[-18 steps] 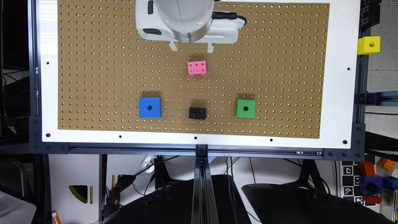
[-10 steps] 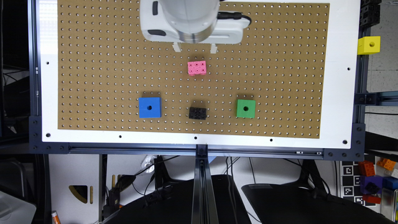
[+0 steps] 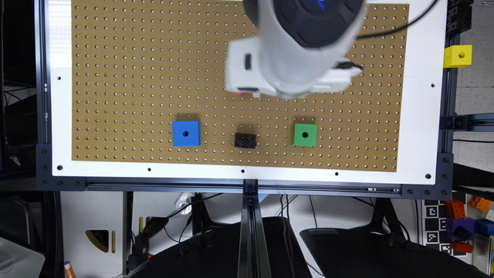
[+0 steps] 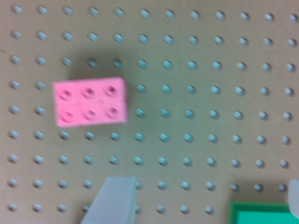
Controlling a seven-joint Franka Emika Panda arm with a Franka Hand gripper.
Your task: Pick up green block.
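Presently the gripper is empty: the wrist view shows 1 grey finger and the sliver of another at the frame edge, set wide apart with bare pegboard between them. In the exterior view the arm's white head hangs over the pegboard, above and slightly toward that view's left of the green block, not yet over it.

The green block lies flat on the pegboard, hole upward, square to the rows of holes, in the row nearest the front edge of the desk. A corner of it shows in the wrist view, lying mostly between the spread fingers. That flat, aligned pose suits a straight downward grasp across 2 opposite sides, in my judgement.

Clearances: the black brick sits well apart toward the exterior view's left, the blue block farther still. The pink brick lies apart from the green corner in the wrist view. The yellow cube stands off the board on the frame. Open board surrounds the target on all sides; the front border is near but not crowding. Approach appears unobstructed; the grasp itself is not yet begun.
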